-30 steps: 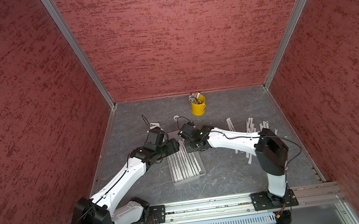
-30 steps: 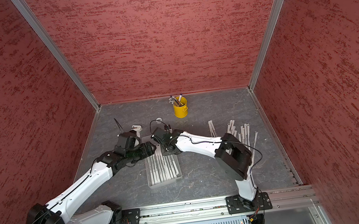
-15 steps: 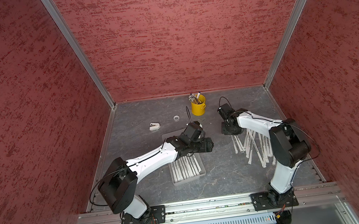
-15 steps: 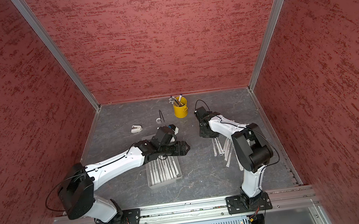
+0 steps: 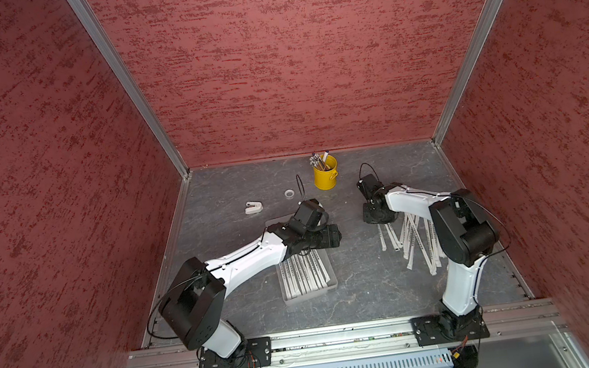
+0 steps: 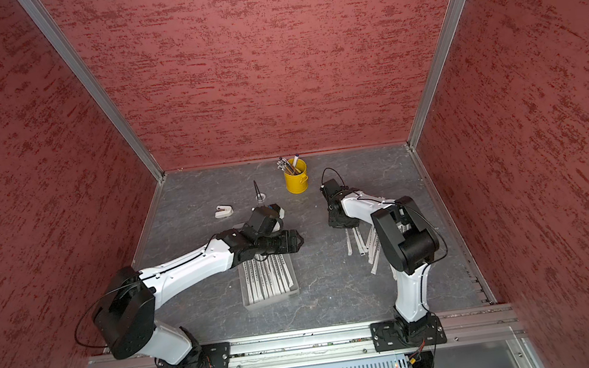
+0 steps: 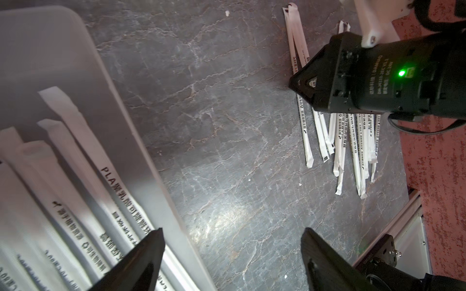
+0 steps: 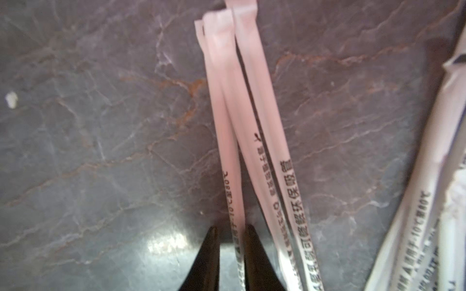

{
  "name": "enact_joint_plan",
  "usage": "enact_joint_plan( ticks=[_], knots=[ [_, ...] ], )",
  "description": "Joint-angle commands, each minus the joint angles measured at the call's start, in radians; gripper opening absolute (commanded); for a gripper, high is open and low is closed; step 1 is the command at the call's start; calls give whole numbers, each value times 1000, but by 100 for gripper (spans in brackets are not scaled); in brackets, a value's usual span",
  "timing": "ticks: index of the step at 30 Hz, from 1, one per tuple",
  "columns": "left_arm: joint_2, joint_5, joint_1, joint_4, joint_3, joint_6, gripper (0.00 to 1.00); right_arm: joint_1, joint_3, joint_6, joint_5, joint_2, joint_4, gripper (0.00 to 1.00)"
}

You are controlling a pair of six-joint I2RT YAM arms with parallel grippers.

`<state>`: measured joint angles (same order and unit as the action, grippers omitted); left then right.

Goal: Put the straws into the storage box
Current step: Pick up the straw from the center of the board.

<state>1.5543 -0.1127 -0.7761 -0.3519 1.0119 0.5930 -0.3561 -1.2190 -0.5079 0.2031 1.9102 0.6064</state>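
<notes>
Near the right edge of the dark grey stone-look desk [image 5: 361, 292], you can see a loose pile of long thin white paper-wrapped straws [image 7: 306, 141] lying flat. More of them lie side by side in the shallow see-through whitish plastic storage box [image 5: 311, 295]. That box sits near the middle of the desk, a little toward the front edge. Your right gripper [image 8: 230, 226] is down at the far end of the loose pile. Its two black fingertips are closing on one straw that lies on the desk. Your left gripper [image 7: 232, 230] hangs over the far right corner of the box, with its fingers wide open. By the back edge stands a small round yellow bucket [image 5: 326, 179] with pens in it. A small white ring [image 5: 289, 194] and a small white clip [image 5: 253, 208] lie toward the left edge from it, apart from the box.
</notes>
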Motion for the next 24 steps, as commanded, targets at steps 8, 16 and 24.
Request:
enact_joint_plan(
  ticks=[8,16,24],
  knots=[
    [-173,30,125,-57,-116,-19,88,-66,-30,4,-65,19,-32,5],
    [-360,45,254,-152,-226,-36,87,-160,147,-74,-317,-240,-131,3],
    [-451,27,337,-146,-276,-12,88,-401,-16,-143,-250,-274,-69,2]
  ],
)
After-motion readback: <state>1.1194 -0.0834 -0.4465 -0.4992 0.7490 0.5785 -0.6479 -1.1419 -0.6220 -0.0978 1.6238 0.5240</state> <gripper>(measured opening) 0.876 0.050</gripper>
